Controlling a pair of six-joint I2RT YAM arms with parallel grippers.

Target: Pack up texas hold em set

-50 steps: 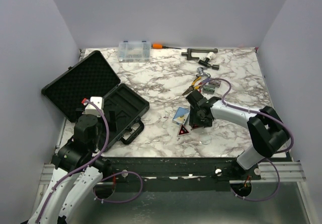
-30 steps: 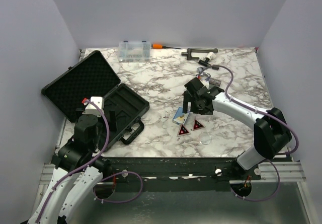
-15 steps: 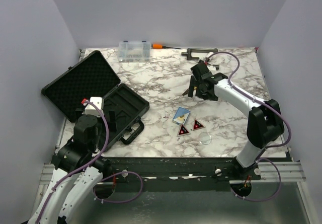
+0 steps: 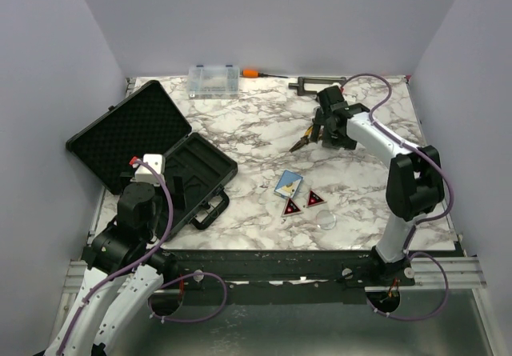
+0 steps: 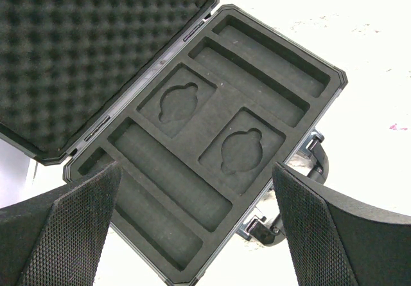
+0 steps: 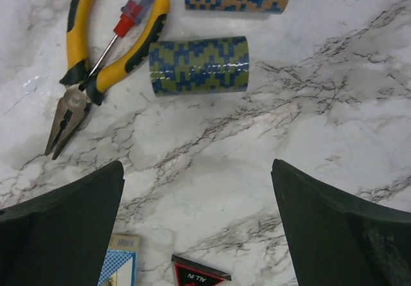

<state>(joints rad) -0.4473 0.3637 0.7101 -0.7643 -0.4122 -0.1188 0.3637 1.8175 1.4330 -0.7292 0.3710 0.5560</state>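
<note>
Right arm stretched to the far right; right gripper [image 6: 196, 164] spread wide, holding nothing, above yellow-handled pliers [image 6: 83, 74] and a blue-green patterned stack of poker chips. Left gripper [image 5: 196, 167] (equally wide) hangs over the open black briefcase [image 4: 152, 148] at left, with its egg-crate foam lid [image 5: 83, 42] and moulded tray [image 5: 212, 132]. The card deck [image 4: 288, 183] lies on the marble, near centre.

open marble [image 4: 256, 144] between briefcase [image 4: 200, 168] and card deck [image 4: 288, 183]; beyond, pliers [image 6: 82, 88] just beside patterned stacks of poker chips

Left arm folded near base, left gripper [image 5: 196, 170] angled down, jaws wide apart. Right arm stretched far forward, right gripper [image 6: 198, 165] facing down, jaws wide apart.
</note>
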